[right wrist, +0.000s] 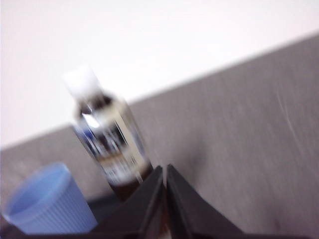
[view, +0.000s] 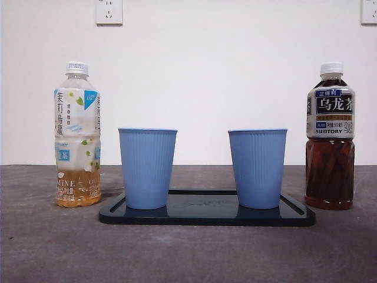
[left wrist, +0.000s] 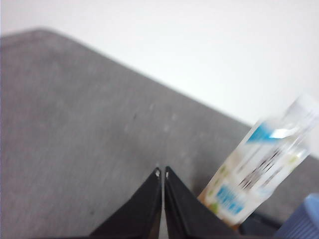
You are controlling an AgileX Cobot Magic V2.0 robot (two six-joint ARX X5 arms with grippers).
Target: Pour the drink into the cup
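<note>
The oolong tea bottle (view: 330, 137) and jasmine tea bottle (view: 77, 135) stand capped on the desk (view: 188, 253), flanking two blue cups (view: 147, 167) upright on a black tray (view: 206, 217), ready for pouring; we keep the left gripper (left wrist: 162, 173) and right gripper (right wrist: 163, 169) clenched, empty, each beside its bottle.

**White wall, grey table, two sockets**

I'm looking level across a grey table (view: 53, 247) that fills the lower part of my front view. Its top is matte and faintly mottled, with soft shadows and no glare. Behind the table rises a plain white wall (view: 206, 65), evenly lit, meeting the table's far edge in a straight line. High on that wall I see a white socket (view: 109, 12), cut off at the top, and a second socket (view: 369, 12) at the far corner, only partly in frame. Both wrist views give me the same grey table and white wall, blurred.
</note>
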